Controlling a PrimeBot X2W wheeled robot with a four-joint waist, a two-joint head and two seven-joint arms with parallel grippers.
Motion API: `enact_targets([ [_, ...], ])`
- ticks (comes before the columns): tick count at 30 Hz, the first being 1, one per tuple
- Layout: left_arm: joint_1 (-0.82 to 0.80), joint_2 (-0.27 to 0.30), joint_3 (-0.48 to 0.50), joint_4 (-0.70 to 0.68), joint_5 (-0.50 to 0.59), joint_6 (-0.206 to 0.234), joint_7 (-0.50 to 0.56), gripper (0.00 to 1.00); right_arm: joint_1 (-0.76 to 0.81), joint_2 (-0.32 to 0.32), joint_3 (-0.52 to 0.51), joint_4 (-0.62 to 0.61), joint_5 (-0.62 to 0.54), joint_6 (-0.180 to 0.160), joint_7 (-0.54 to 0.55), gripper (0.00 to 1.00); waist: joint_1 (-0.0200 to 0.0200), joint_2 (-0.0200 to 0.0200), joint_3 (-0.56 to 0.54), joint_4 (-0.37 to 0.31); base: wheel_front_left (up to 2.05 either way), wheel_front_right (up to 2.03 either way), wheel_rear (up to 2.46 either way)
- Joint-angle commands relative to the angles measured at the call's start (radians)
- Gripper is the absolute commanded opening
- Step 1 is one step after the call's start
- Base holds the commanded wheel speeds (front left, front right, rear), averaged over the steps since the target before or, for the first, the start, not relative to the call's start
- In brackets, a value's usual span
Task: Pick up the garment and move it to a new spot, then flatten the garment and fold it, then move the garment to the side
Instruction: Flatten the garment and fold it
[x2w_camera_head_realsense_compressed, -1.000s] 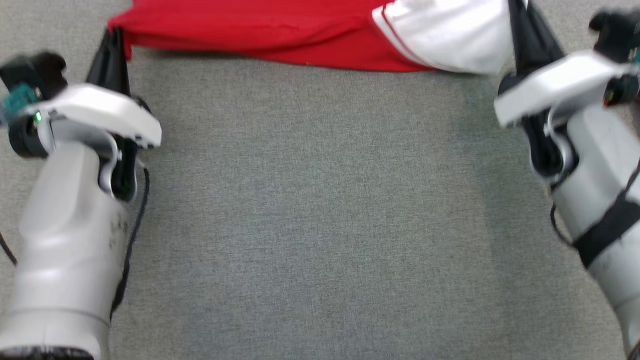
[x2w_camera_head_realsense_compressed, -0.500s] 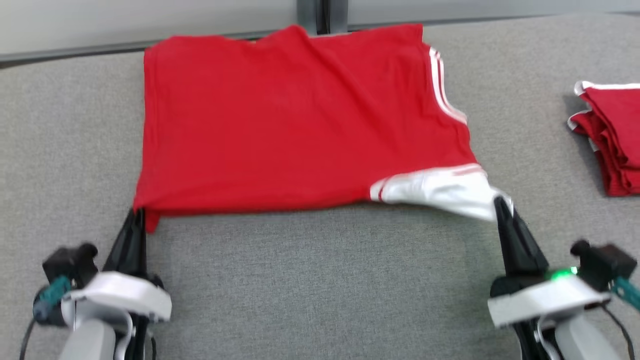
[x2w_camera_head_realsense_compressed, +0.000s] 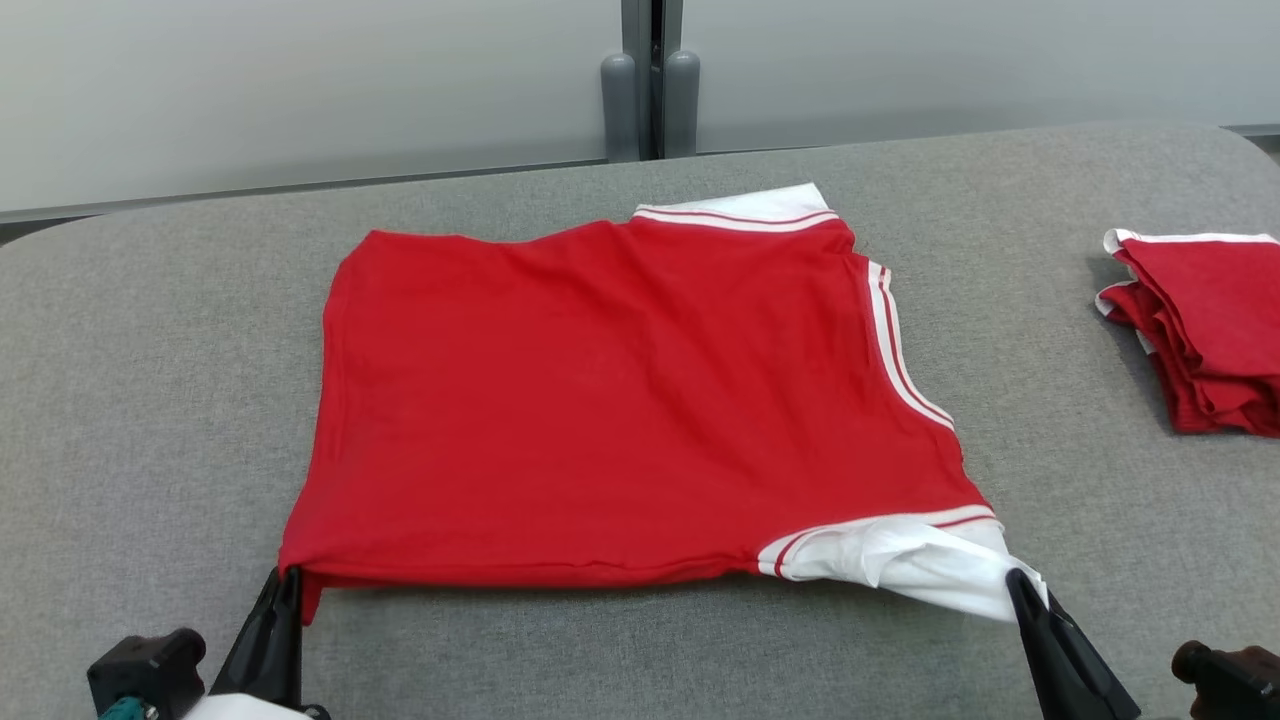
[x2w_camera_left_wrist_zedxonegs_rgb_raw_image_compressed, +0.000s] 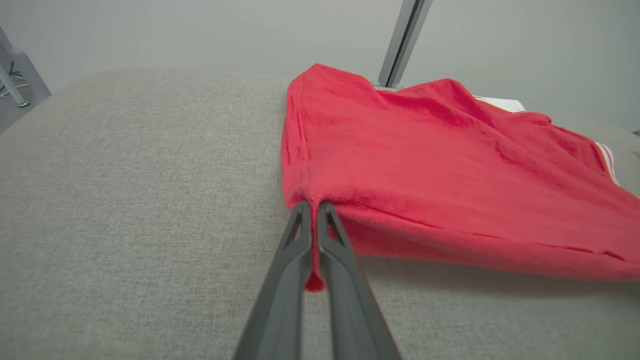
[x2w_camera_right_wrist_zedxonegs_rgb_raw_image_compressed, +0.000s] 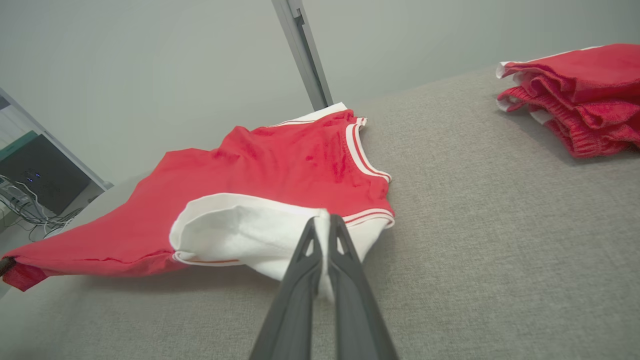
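The garment (x2w_camera_head_realsense_compressed: 620, 400), a red shirt with white trim, lies spread near the middle of the grey bench (x2w_camera_head_realsense_compressed: 150, 400), with only its near edge lifted a little. The left gripper (x2w_camera_left_wrist_zedxonegs_rgb_raw_image_compressed: 312, 206) is closed tight on the near red corner of the garment, and a small piece of cloth shows between its fingers. The right gripper (x2w_camera_right_wrist_zedxonegs_rgb_raw_image_compressed: 324, 220) is pinched on the white sleeve (x2w_camera_head_realsense_compressed: 900, 555) at the other near corner.

I judge the cloth to be soft, light and limp. It will probably sag between the two holds, follow any pull, and may drag on the rough bench cover. Corners and hems look like the good places to take it. The sleeve is bunched, so a fold there could come out uneven.

To the right of the garment, well apart, sits a pile of folded red garments (x2w_camera_head_realsense_compressed: 1200, 340); a sideways move to that side could meet it. Behind the garment a grey post (x2w_camera_head_realsense_compressed: 650, 90) stands against a pale wall.
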Motion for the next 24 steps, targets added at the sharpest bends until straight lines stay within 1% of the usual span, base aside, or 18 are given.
enact_targets([
  [1, 0.024, 0.004, 0.003, -0.032, -0.004, 0.011, 0.014, 0.00, 0.019, 0.005, -0.009, -0.023, -0.009, 0.000, 0.018, 0.00, 0.0000, 0.0000, -0.007, 0.000, 0.00, 0.00, 0.00],
  [7, 0.118, 0.014, 0.012, -0.174, -0.001, 0.056, 0.098, 0.00, 0.090, 0.024, -0.038, -0.099, -0.022, 0.000, 0.092, 0.00, 0.0000, 0.0000, -0.016, -0.001, 0.00, 0.00, 0.00],
  [11, 0.143, 0.021, 0.010, -0.213, -0.007, 0.065, 0.134, 0.00, 0.101, 0.033, -0.047, -0.114, -0.021, 0.000, 0.111, 0.00, 0.0000, 0.0000, -0.014, 0.000, 0.00, 0.00, 0.00],
  [14, 0.128, 0.032, 0.000, -0.206, -0.014, 0.054, 0.161, 0.00, 0.078, 0.036, -0.050, -0.104, -0.022, 0.000, 0.114, 0.00, 0.0000, 0.0000, -0.007, 0.001, 0.00, 0.00, 0.00],
  [18, 0.085, 0.053, -0.012, -0.176, -0.021, 0.034, 0.201, 0.00, 0.023, 0.011, -0.040, -0.069, -0.027, 0.000, 0.117, 0.00, 0.0000, 0.0000, 0.022, 0.002, 0.00, 0.00, 0.00],
  [22, 0.021, 0.076, -0.026, -0.132, -0.034, 0.006, 0.234, 0.00, -0.075, -0.041, -0.018, -0.006, -0.026, 0.000, 0.100, 0.00, 0.0000, 0.0000, 0.055, 0.003, 0.00, 0.00, 0.00],
  [24, -0.017, 0.091, -0.033, -0.111, -0.038, -0.013, 0.250, 0.00, -0.135, -0.079, -0.001, 0.036, -0.019, 0.000, 0.087, 0.00, 0.0000, 0.0000, 0.074, 0.005, 0.00, 0.00, 0.00],
])
